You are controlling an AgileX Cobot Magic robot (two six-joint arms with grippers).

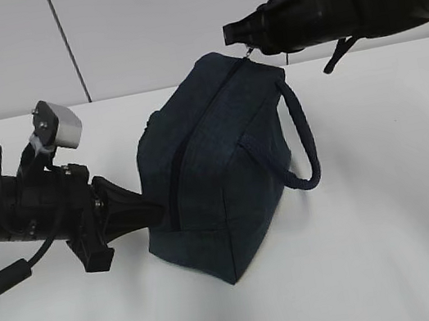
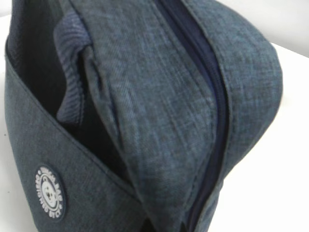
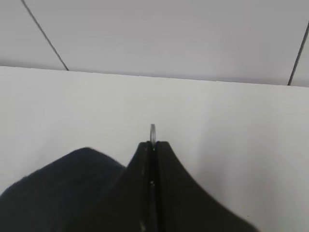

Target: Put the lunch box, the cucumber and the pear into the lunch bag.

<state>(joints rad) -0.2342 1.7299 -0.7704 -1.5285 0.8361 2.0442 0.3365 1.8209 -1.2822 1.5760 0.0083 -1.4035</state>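
Note:
The dark navy lunch bag (image 1: 220,168) stands on the white table, tilted, with its zipper (image 1: 173,163) running from the lower left end up to the top. My left gripper (image 1: 155,211) is at the bag's lower left end, pinching a fold of its fabric (image 2: 166,193). My right gripper (image 1: 236,36) is above the bag's top and is shut on the metal ring pull (image 3: 152,131); its shut tips show in the right wrist view (image 3: 152,144). The padded loop handle (image 1: 302,137) hangs on the right side. The lunch box, cucumber and pear are out of view.
The white table (image 1: 396,245) spreads around the bag, with a pale wall (image 1: 132,25) behind it. A round white logo patch (image 2: 49,193) sits on the bag's side. A black cable (image 1: 10,275) loops under the left arm.

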